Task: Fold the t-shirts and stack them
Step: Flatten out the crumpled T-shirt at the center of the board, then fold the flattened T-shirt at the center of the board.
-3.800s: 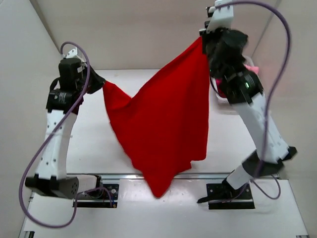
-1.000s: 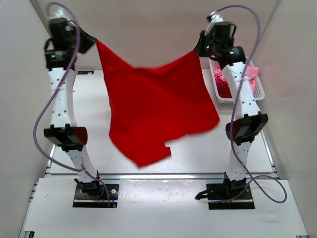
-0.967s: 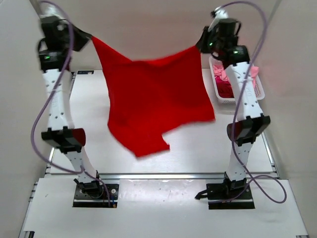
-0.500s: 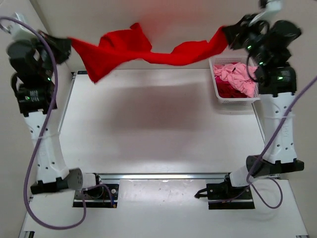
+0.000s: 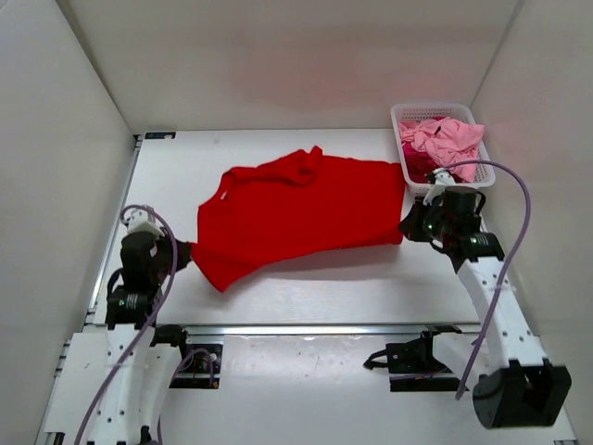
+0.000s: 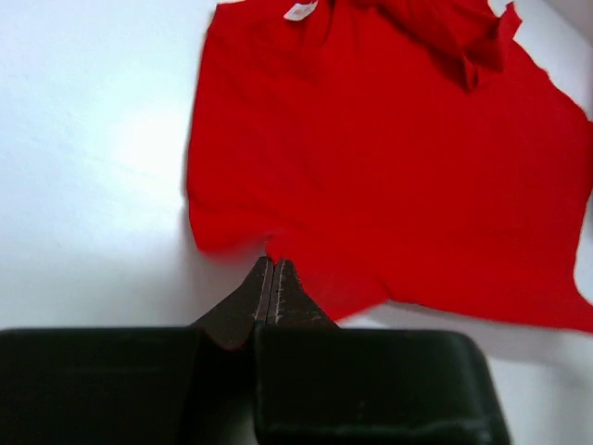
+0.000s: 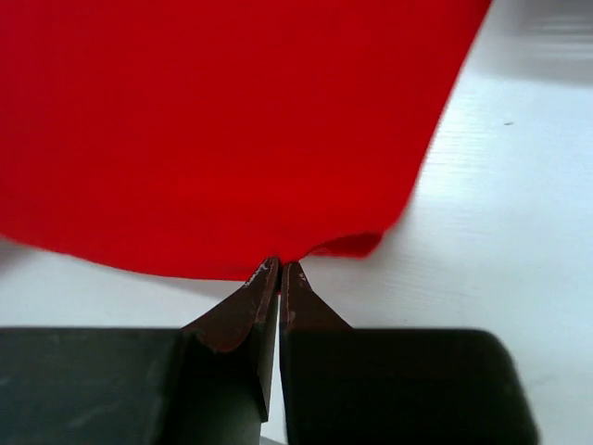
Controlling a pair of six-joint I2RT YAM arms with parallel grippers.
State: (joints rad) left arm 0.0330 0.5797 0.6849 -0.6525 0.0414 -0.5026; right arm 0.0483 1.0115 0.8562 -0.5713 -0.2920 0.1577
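Note:
The bright red t-shirt (image 5: 296, 209) lies partly on the white table, one sleeve bunched at its far edge. My left gripper (image 5: 188, 252) is above the table at the shirt's left edge and shut on the hem; in the left wrist view the tips (image 6: 271, 263) pinch the red cloth (image 6: 389, 158). My right gripper (image 5: 406, 225) is above the table at the shirt's right edge and shut on the hem; in the right wrist view the tips (image 7: 280, 267) pinch the cloth (image 7: 232, 120). A light pink shirt (image 5: 447, 135) and a darker one (image 5: 417, 167) lie in the basket.
The white lattice basket (image 5: 398, 119) stands at the table's far right, just behind my right gripper. White walls close in the left, back and right sides. The table's near edge rail (image 5: 306, 328) runs in front of the shirt.
Both arms have swung down from high in the air toward the table. The red shirt, held stretched aloft before, now lies partly on the table, its near edge held up between the grippers.

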